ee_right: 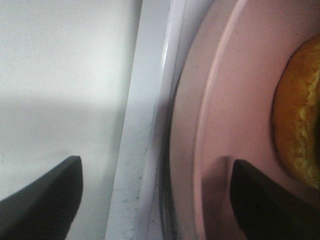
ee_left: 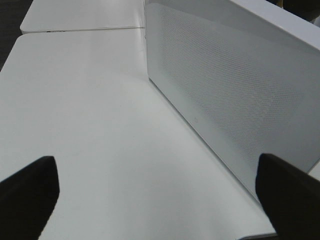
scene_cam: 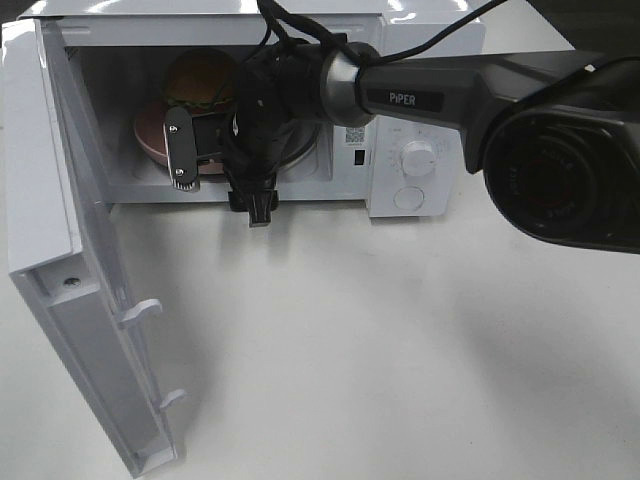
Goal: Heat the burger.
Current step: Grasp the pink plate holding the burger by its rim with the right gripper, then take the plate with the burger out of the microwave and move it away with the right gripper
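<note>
Looking like a lab test bench, probably: bare white tables [ee_left: 75, 125] butting together, a lone white microwave [scene_cam: 420, 110] sitting with its door [scene_cam: 80, 300] hanging open, a robot arm [scene_cam: 440, 95] reaching in.

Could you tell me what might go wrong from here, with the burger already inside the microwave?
1. The right gripper, jaws apart, straddles the round pink plate's rim; withdrawing carelessly could drag the plate and golden-brown bun burger out.
2. The white microwave's door stands wide open; closing it while the right arm is inside the cavity would strike the arm.
</note>
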Available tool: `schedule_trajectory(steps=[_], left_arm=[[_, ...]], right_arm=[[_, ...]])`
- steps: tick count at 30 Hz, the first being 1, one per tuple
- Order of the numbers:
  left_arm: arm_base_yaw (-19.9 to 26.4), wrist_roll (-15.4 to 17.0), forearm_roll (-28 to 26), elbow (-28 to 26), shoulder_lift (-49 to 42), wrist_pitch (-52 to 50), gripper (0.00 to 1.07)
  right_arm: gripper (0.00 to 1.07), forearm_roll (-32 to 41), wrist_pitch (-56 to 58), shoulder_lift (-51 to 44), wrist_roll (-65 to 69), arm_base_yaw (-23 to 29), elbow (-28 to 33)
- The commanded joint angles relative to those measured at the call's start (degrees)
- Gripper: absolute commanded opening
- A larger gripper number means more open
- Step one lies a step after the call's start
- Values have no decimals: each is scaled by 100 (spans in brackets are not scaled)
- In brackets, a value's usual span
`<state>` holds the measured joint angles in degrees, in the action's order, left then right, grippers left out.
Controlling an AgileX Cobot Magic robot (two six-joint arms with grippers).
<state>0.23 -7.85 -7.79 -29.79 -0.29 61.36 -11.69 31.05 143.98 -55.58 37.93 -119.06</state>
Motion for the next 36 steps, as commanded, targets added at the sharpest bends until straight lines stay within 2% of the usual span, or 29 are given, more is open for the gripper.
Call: schedule_trajectory(steps=[1, 2, 3, 4, 5, 6, 7, 8, 32, 36], left_arm=[[23, 34, 0, 6, -92, 6, 100], [23, 34, 0, 6, -92, 6, 100], [23, 34, 0, 6, -92, 6, 100], [23, 34, 0, 6, -92, 6, 100], [23, 34, 0, 6, -92, 6, 100], [23, 34, 0, 6, -92, 6, 100], [23, 34, 0, 6, -92, 6, 100], [23, 34, 0, 6, -92, 6, 100], [23, 34, 0, 6, -92, 6, 100], [23, 34, 0, 6, -92, 6, 100]], right_arm=[[56, 34, 6, 40, 74, -23, -86], [44, 34, 0, 46, 74, -23, -86], [44, 34, 0, 46, 74, -23, -86], [28, 52, -17, 46, 74, -23, -86], [20, 52, -34, 46, 74, -23, -86], [20, 52, -34, 46, 74, -23, -86], [8, 52, -80, 46, 74, -23, -86], [2, 52, -126, 46, 92, -23, -86], [0, 29, 281, -275, 126, 292, -34], [0, 29, 178, -550, 126, 361, 350]])
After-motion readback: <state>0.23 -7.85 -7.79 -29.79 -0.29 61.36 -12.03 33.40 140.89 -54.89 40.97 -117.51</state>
